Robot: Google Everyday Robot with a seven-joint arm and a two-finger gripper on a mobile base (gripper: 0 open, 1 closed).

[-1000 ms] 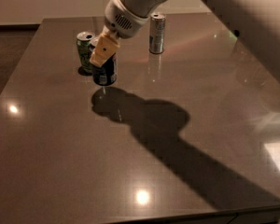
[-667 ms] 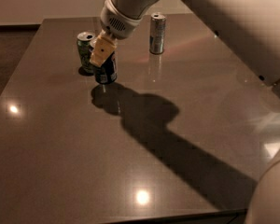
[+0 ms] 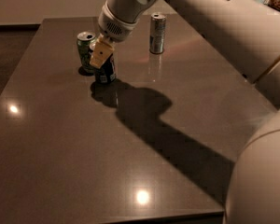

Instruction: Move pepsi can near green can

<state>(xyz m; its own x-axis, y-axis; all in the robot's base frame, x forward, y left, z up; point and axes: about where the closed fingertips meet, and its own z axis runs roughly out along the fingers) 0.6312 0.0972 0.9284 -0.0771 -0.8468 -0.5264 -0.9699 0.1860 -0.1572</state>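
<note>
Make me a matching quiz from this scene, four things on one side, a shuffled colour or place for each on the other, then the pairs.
Things:
1 pepsi can
2 green can
3 slim silver can
4 gripper

Descriptions:
A tall, standing apart at the back
B cream-coloured, at the pepsi can's top
C dark blue, close beside the green can
D pale green, leftmost can

Pairs: 1-C, 2-D, 3-A, 4-B
</note>
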